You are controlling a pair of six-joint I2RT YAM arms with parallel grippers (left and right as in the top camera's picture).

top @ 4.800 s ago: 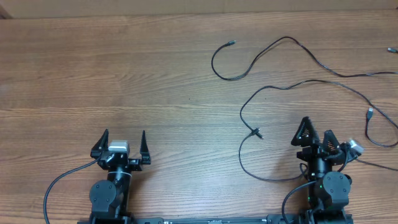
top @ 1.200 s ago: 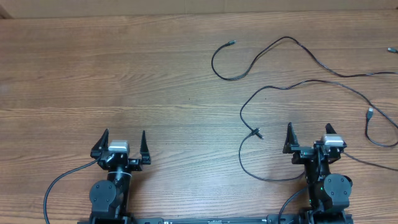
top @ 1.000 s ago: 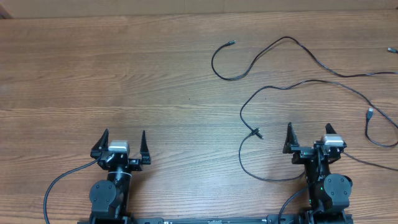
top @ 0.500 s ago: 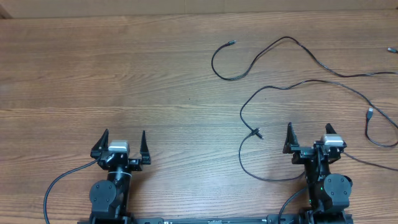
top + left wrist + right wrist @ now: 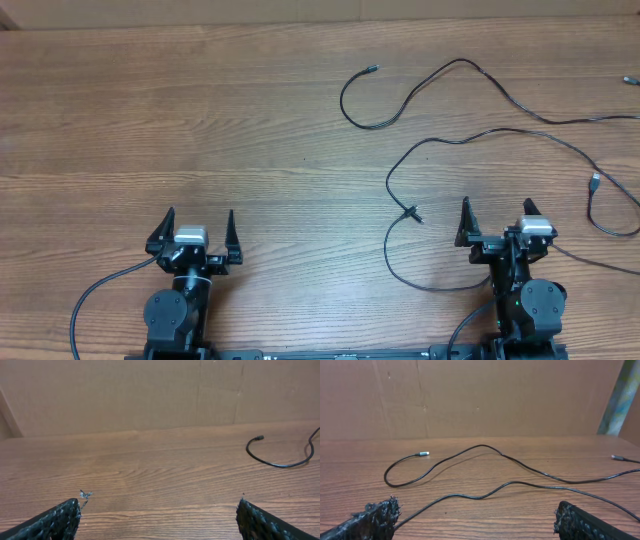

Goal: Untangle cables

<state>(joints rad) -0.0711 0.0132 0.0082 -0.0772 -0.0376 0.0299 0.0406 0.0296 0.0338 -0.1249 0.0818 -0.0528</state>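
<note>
- Cables (image 5: 460, 63) are lying on the right half of the table (image 5: 200, 120), spread apart and flat.
- Upper cable (image 5: 480, 446) is running mostly left-right: its silver plug (image 5: 372, 69) is pointing right, then it is looping down, arching up and trailing off the right edge.
- Lower cable (image 5: 520, 130) is also stretching left-right up top, then curving down the left side past a small dark fitting (image 5: 411, 213) and sweeping under toward the right arm's base.
- Another plug (image 5: 595, 182) is sitting near the right edge, pointing up.
- Left gripper (image 5: 199, 215) is hovering at the near edge, jaws spread wide, grasping nothing, well apart from the cables.
- Right gripper (image 5: 496, 205) is also spread wide and empty, sitting just beside the lower cable's loop; cannot tell whether it is touching it.
- Cardboard wall (image 5: 125, 395) is standing behind the table.
- Nothing is standing between the grippers and the cables.
</note>
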